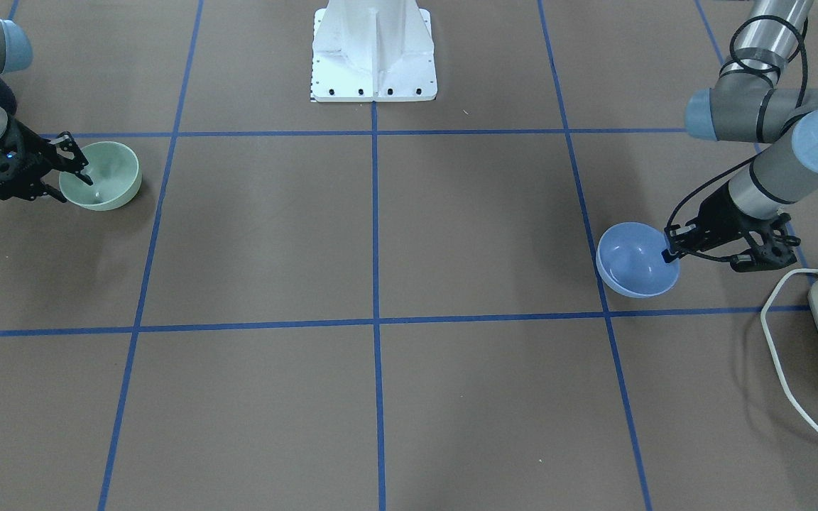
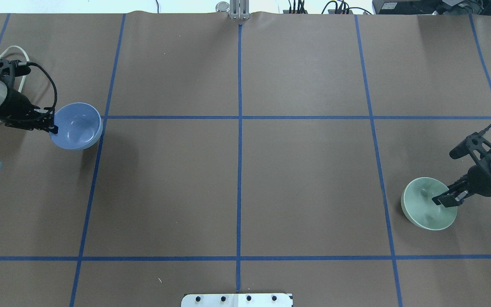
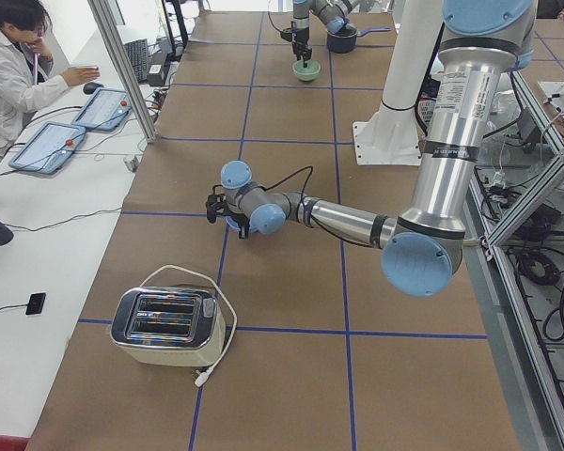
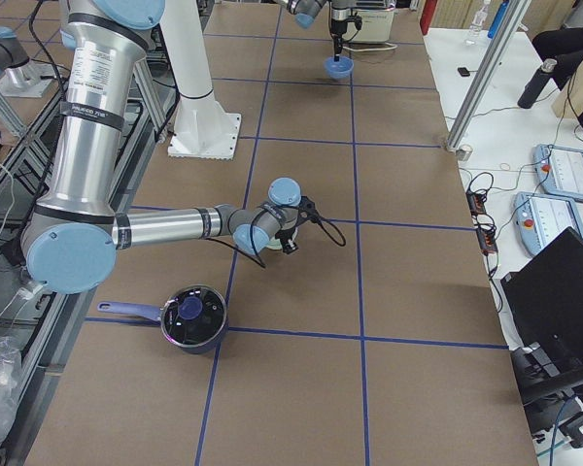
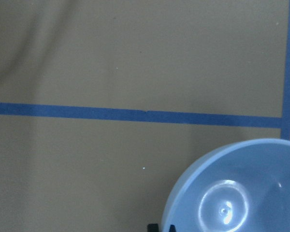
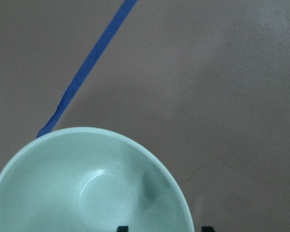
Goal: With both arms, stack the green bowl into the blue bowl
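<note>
While the left arm [image 3: 348, 221] reaches out low over the table [image 1: 451, 234], the left gripper [image 2: 53, 127] is clenched on the rim of the blue bowl [image 2: 77, 125], one finger inside and one outside. The bowl is at the robot's far left end, just beside a blue tape line [image 2: 108, 76], and looks slightly tipped. At the opposite end, well apart, the right arm [image 4: 165, 225] lies equally low. The right gripper [image 2: 445, 199] is spread wide and straddles the rim of the green bowl [image 2: 426, 204], gripping nothing. A toaster [image 3: 169, 324] with a white cord [image 1: 782, 355] sits near the left arm, and a dark lidded pot [image 4: 192, 318] near the right. The white base column [image 1: 373, 50] stands at the robot's edge, midway between the bowls.
</note>
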You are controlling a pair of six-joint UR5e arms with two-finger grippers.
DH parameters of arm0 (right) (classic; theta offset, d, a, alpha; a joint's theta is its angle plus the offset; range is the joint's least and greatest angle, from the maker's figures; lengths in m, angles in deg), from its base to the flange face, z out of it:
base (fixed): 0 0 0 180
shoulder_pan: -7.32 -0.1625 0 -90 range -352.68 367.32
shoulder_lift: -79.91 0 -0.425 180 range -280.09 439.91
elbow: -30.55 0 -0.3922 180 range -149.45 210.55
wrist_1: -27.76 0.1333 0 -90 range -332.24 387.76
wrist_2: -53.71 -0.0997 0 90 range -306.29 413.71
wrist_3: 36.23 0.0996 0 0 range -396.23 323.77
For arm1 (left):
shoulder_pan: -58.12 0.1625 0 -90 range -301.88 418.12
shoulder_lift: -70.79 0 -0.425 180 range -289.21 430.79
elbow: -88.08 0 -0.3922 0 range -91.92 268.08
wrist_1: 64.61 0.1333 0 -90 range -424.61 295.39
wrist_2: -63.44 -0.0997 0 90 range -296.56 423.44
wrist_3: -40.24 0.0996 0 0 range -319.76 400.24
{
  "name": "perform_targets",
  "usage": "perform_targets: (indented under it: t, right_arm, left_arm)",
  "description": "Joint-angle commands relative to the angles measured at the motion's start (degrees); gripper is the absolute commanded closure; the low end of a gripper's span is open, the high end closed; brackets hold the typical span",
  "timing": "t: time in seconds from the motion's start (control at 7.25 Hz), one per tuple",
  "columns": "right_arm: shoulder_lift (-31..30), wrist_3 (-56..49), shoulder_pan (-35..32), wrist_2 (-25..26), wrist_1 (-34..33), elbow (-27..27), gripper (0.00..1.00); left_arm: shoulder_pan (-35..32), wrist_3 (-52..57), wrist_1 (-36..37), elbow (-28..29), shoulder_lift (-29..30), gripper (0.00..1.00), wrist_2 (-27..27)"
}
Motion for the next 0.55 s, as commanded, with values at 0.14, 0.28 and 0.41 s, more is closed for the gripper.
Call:
perform_targets:
  t: [0.14,0.28,0.41]
  right_arm:
    - [-0.5,-0.2,-0.1,2.4,0.0,0.0,0.71]
    - [-0.5,-0.3,-0.1,2.4,0.0,0.0,0.72]
    - [-0.5,-0.4,-0.1,2.4,0.0,0.0,0.73]
  left_arm:
    - [0.1,-8.1,0.5,-0.6,3.8,0.89,0.6]
    - [0.1,-8.8,0.5,-0.7,4.3,0.89,0.6]
    - [0.2,-10.0,0.6,-1.0,4.7,0.89,0.6]
